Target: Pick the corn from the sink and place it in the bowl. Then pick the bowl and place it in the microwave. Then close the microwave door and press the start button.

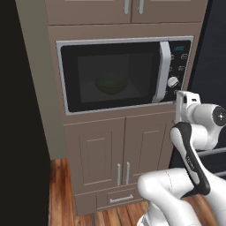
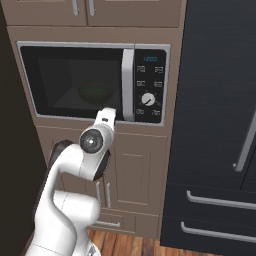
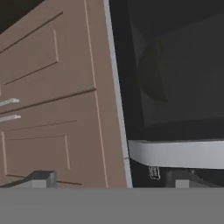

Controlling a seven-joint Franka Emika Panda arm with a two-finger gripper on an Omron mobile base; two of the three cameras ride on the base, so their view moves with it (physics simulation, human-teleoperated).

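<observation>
Spread wide and empty, my pincer (image 3: pixel 105 179) sits at the microwave's (image 2: pixel 150 50) lower edge, below the door handle (image 1: pixel 163 70), whose long axis runs upright beside the control panel (image 2: pixel 150 86). The microwave door (image 1: pixel 110 76) is shut. Behind its dark glass the bowl (image 1: pixel 111 83) stands upright mid-cavity; I cannot make out the corn. Cabinet doors (image 1: pixel 123 150) lie below.

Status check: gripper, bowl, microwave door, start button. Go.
Gripper open, empty, low by the door handle. Microwave door shut, bowl inside behind the glass. Control panel unobstructed, start button not yet pressed.
</observation>
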